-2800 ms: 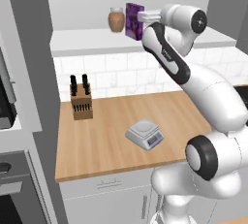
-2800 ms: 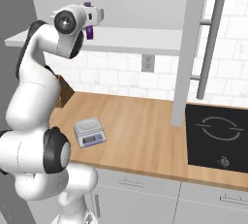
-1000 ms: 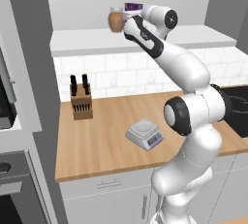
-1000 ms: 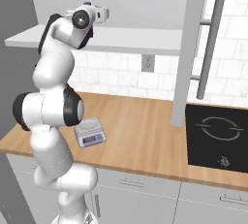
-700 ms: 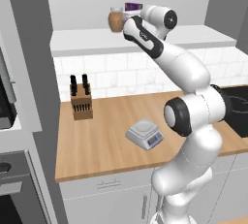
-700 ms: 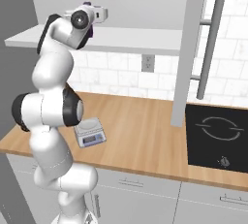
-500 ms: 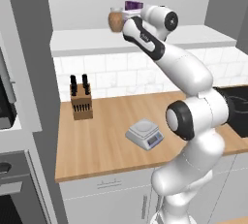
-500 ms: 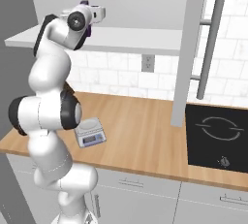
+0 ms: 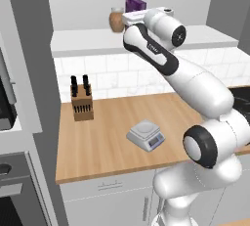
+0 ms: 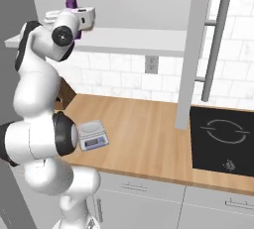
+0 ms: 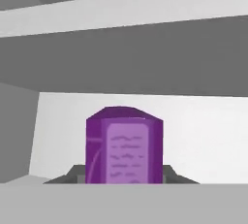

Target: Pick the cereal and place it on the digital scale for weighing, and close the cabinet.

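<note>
Wooden worktop (image 9: 107, 142) as landmark. Knife block (image 9: 82, 103) upright at its back left, dark handles up. Brown jar (image 9: 116, 20) on shelf above worktop. Black hob (image 10: 223, 141) at its right end. Wall socket (image 10: 151, 65) on tiles behind worktop.

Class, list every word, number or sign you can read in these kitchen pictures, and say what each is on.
None can be read.
Cereal box: pale label with wavy lines, too blurred to read.
Scale: bluish display, too small to read.
Arm: small marking, too small to read.
</note>
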Robot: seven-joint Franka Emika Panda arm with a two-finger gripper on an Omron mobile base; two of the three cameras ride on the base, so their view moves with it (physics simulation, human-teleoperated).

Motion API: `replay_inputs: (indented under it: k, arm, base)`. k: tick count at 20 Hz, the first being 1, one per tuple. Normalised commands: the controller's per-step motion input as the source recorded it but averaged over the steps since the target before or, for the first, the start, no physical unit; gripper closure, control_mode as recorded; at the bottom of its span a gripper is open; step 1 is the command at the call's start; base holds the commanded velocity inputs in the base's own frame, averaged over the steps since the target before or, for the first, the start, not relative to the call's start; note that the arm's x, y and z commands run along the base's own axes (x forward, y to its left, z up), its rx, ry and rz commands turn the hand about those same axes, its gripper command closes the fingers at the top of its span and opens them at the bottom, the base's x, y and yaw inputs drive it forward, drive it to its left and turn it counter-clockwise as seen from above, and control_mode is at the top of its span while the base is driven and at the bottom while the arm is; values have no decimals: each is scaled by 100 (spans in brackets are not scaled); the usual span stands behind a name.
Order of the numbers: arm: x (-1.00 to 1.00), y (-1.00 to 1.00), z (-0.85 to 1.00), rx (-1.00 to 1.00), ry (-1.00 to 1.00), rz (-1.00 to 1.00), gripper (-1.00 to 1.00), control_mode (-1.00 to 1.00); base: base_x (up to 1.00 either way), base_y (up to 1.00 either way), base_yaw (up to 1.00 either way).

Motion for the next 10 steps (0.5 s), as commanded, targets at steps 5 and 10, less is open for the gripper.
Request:
replay_inputs:
  k: [5, 10]
  arm:
    - [-95, 0, 12, 0, -11, 2, 100, -100]
    - [-94, -23, 14, 0, 4, 5, 100, -100]
  base:
    - [0, 0, 0]
    - [0, 0, 0]
